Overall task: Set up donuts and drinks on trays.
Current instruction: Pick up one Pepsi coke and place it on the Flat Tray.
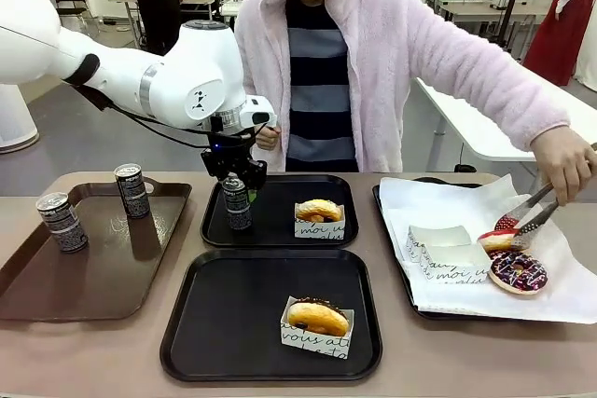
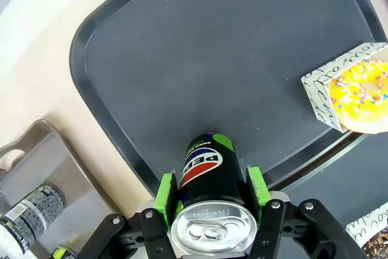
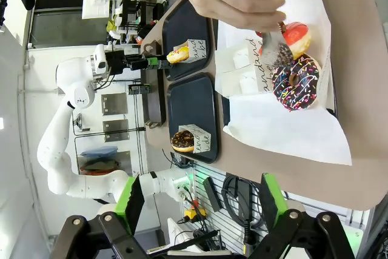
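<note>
Can gripped by the left claw [image 1: 233,181] at the far black tray [image 1: 275,227]

The can [image 1: 237,207] is held upright between the green pads [image 2: 165,193], over that tray's left part; a sleeved donut [image 1: 318,211] is seen on its right part. A second sleeved donut [image 1: 317,317] is seen on the near tray [image 1: 224,314]. The right claw [image 3: 202,198] is spread wide, with nothing between its fingers.

On my beige table [image 1: 93,361]: a brown rectangular plastic tray [image 1: 121,267] at my left, two glossy black square plastic trays [image 1: 280,226] [image 1: 233,314] in the middle, a paper-lined black tray [image 1: 401,272] right.

Left tool [image 2: 210,187] tight (right tool [image 3: 201,203] agape)
</note>
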Available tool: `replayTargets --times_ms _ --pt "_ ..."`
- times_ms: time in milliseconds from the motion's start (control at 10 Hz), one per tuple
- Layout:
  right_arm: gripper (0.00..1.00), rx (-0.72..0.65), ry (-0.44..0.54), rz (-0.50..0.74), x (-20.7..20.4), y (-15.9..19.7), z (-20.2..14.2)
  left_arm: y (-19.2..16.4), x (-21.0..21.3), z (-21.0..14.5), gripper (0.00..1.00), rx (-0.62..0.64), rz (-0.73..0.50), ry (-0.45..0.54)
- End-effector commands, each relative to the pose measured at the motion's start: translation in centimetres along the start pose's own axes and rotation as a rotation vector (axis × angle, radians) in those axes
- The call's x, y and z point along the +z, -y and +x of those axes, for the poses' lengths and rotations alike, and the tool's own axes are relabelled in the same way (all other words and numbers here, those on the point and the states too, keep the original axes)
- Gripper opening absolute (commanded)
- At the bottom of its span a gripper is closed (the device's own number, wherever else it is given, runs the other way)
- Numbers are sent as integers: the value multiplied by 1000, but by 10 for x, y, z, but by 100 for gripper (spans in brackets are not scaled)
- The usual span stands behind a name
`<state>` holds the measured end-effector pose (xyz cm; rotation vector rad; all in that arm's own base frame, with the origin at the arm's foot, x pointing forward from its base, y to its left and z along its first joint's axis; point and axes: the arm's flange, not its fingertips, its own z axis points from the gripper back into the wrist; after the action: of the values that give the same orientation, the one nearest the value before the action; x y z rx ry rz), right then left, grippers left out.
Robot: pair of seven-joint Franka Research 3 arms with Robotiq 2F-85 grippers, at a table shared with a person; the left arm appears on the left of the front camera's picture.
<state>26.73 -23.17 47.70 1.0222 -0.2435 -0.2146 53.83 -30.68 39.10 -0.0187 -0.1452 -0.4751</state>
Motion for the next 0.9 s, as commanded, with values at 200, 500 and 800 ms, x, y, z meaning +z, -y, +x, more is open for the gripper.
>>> replayTargets --times_ms 200,500,800 --pt "100 13 5 21 -1 1 0 2 -1 11 58 15 28 9" --pt "100 13 5 21 -1 1 0 0 7 8 100 14 29 15" --pt "100 13 5 21 -1 1 0 -2 17 4 99 -7 38 14"
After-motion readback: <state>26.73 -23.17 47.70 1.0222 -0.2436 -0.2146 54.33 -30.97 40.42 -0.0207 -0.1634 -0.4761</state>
